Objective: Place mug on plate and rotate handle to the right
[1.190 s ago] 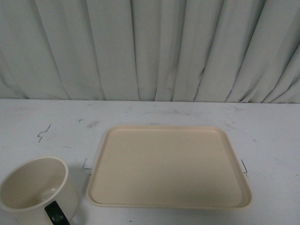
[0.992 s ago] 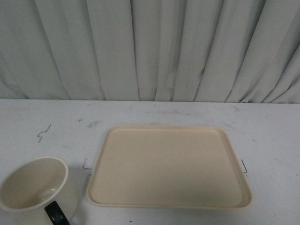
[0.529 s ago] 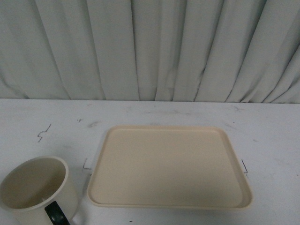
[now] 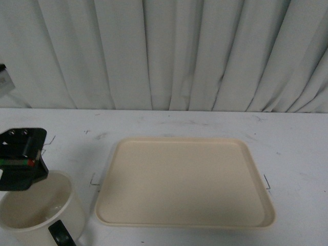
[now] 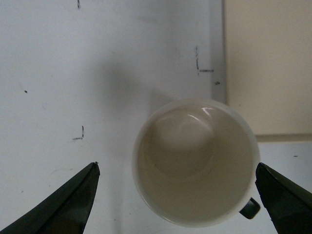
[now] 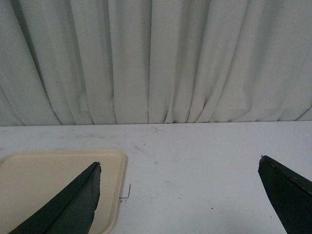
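mug (image 4: 36,212) beside plate (image 4: 184,182) — left jaws spread wide above it.

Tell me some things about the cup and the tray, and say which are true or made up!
1. The mug sits on the plate. False: it stands on the table beside the plate.
2. The left hand is open above the mug. True.
3. The mug is empty inside. True.
4. The right hand is holding the plate. False: it is open and holds nothing.
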